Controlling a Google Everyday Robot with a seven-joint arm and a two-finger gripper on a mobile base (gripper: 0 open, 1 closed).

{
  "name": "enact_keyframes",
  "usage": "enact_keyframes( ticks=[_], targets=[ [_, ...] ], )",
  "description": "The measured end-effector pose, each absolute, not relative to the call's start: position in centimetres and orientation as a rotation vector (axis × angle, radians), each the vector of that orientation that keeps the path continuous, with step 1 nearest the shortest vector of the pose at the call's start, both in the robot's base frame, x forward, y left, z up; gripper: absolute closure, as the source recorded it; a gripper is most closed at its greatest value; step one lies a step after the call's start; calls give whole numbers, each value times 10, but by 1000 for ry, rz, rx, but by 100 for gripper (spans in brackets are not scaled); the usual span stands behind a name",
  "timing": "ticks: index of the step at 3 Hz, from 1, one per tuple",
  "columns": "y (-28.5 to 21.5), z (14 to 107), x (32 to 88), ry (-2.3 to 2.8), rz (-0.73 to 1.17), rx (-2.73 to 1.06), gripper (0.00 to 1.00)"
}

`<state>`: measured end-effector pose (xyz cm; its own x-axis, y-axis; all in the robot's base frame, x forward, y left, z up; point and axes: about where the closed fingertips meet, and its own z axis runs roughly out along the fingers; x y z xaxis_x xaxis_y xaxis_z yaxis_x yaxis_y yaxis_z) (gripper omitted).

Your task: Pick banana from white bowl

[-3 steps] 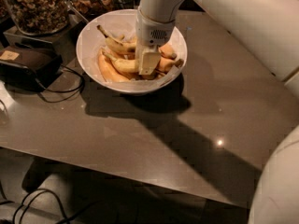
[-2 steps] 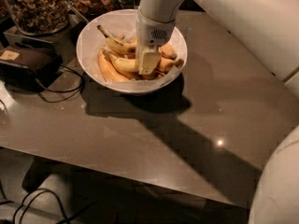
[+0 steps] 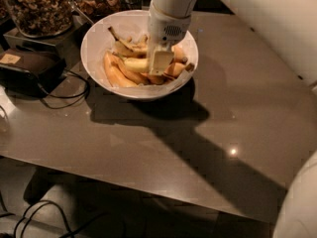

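The white bowl [image 3: 99, 36] stands at the back of the dark table and holds several bananas. The pale yellow banana [image 3: 134, 64] lies near the bowl's middle, among deeper orange bananas [image 3: 117, 76]. My gripper [image 3: 159, 64] reaches straight down into the bowl from above. It sits at the right end of the pale banana, touching or very close to it. The white arm and wrist hide what is behind the gripper.
Two glass jars of nuts [image 3: 37, 6] [image 3: 96, 1] stand behind the bowl at the back left. A black device [image 3: 27, 68] with cables [image 3: 64, 100] lies left of the bowl. The dark table [image 3: 148, 143] reaches forward to its front edge.
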<state>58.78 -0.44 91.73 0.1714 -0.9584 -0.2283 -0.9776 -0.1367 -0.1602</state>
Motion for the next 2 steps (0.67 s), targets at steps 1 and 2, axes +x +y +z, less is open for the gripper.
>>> enact_keyframes(
  ticks=[1, 2],
  targets=[
    [-14, 936, 581, 1888, 91, -2142, 100],
    [-30, 969, 559, 1887, 55, -2119, 100]
  ],
)
